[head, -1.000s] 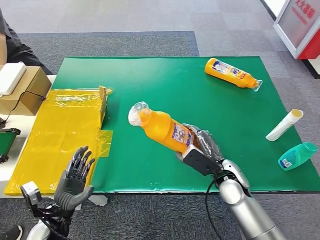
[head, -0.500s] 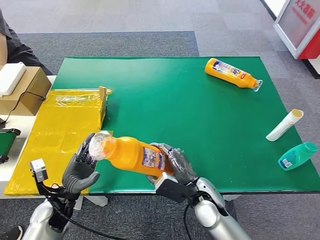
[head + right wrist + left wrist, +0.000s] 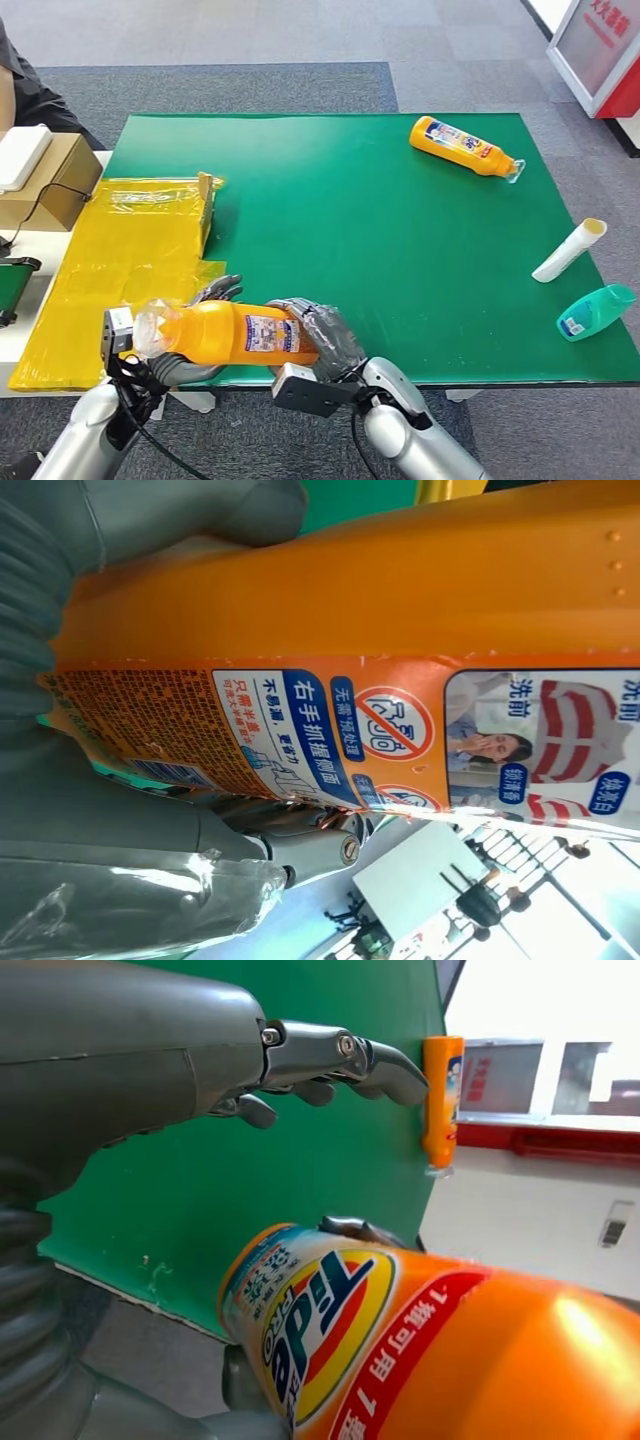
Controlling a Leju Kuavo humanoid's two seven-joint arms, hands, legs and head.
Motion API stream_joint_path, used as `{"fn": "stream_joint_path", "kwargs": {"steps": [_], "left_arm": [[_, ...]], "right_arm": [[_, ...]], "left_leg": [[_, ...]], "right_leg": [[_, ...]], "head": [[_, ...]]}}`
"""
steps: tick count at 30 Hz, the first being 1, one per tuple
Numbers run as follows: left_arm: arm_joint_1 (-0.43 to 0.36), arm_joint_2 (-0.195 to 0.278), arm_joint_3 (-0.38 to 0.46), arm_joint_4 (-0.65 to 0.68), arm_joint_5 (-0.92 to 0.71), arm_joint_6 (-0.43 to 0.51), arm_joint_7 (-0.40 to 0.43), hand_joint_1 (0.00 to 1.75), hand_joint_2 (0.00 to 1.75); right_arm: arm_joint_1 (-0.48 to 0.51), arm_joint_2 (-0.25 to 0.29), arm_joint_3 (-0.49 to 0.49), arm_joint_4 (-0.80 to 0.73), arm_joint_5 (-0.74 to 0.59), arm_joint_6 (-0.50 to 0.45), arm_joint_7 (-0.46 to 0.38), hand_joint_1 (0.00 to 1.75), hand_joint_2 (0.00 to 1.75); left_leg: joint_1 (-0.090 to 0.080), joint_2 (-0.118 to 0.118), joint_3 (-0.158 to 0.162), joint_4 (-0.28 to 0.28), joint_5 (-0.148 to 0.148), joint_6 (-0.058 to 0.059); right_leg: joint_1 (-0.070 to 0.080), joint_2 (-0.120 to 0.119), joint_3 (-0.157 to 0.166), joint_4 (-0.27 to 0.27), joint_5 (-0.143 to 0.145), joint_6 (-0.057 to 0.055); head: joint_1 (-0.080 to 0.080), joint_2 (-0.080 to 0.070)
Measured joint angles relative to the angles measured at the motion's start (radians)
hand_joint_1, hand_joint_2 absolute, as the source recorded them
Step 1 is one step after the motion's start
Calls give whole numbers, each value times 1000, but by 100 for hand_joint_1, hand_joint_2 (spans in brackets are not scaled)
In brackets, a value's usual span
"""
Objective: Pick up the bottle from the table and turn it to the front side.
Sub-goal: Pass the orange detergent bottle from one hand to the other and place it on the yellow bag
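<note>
From the head view, the right hand (image 3: 321,340) grips the orange bottle (image 3: 226,333) at its base. A second ago it held the bottle above the green tabletop (image 3: 362,220); now the bottle lies level at the near edge, its neck over the left hand (image 3: 192,365), fingers spread beneath. The left wrist view shows the front label facing that hand. The right wrist view shows the back label. I judge a handover is beginning.

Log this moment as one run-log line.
phase: handover for turning | bottle: off the table, lying sideways | right hand: grips base end | left hand: under neck end, grip unclear | front side: not yet confirmed
</note>
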Motion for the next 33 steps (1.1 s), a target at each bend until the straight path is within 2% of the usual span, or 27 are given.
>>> {"fn": "stream_joint_path", "kwargs": {"steps": [7,12,17,23,24,26,30,32,33], "left_arm": [[-33,35,-77,9,-57,-32,-74,0,175],[-36,50,-102,1,-109,-24,-135,0,175],[-36,52,-104,-13,-135,-14,-162,0,175],[-19,38,-104,-89,-177,48,-218,0,175],[-16,35,-104,-96,-180,52,-219,4,175],[-10,30,-101,-107,-183,56,-221,21,175],[-5,23,-98,-114,-185,58,-219,168,175],[-4,21,-98,-114,-185,59,-211,175,175],[-4,20,-98,-114,-185,59,-206,175,175]], "right_arm": [[-59,11,28,67,-17,5,20,175,175],[-82,18,30,109,-29,12,22,175,175],[-86,21,33,123,-32,19,22,175,175],[-74,29,38,170,-41,30,34,175,175],[-72,29,38,172,-42,31,34,175,175],[-69,29,37,177,-43,35,35,175,175],[-64,29,37,187,-43,40,36,175,175],[-62,30,37,191,-43,40,34,175,175],[-61,30,37,193,-43,39,34,157,175]], "left_leg": [[0,0,0,0,0,0],[0,0,0,0,0,0],[0,0,0,0,0,0],[0,0,0,0,0,0],[0,0,0,0,0,0],[0,0,0,0,0,0],[0,0,0,0,0,0],[0,0,0,0,0,0],[0,0,0,0,0,0]], "right_leg": [[0,0,0,0,0,0],[0,0,0,0,0,0],[0,0,0,0,0,0],[0,0,0,0,0,0],[0,0,0,0,0,0],[0,0,0,0,0,0],[0,0,0,0,0,0],[0,0,0,0,0,0],[0,0,0,0,0,0]], "head": [[0,0],[0,0],[0,0],[0,0],[0,0],[0,0],[0,0],[0,0],[0,0]]}}
